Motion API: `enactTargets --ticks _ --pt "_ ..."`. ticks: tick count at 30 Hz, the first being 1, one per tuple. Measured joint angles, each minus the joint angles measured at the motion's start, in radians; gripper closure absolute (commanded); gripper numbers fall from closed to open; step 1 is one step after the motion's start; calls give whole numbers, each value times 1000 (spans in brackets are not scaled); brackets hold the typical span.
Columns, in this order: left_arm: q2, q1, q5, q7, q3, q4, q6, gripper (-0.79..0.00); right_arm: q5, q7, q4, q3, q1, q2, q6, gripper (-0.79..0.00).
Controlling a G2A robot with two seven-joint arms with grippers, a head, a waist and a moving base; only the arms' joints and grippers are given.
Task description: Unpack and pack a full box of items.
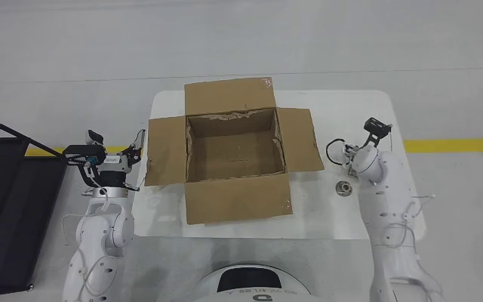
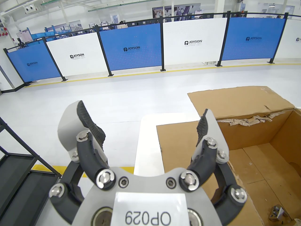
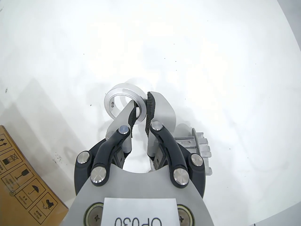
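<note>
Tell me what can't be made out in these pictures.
Right wrist view: ribbed metal part largely hidden behind the right pincer; gripped section of the metal ring covered by it.
Left wrist view: small metal piece in the cardboard box, too small to identify.

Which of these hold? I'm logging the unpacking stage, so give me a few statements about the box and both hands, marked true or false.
The flaps of the box lie folded open. True.
The right hand is shut on a metal ring. True.
The left hand holds a part. False: the left hand is open and empty.
The right hand hangs over the box. False: it is over the bare table beside the box.
</note>
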Motion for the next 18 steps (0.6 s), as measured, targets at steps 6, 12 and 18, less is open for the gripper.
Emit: enactTargets --ticks 6,12,18 --pt "0 0 0 0 0 0 0 -785 -45 22 15 -26 17 1 6 -111" --pt "0 0 0 0 0 0 0 -785 -80 40 13 -48 27 -1 14 -369" --pt "0 0 0 0 0 0 0 -785 -101 53 4 -61 36 -2 18 -366"
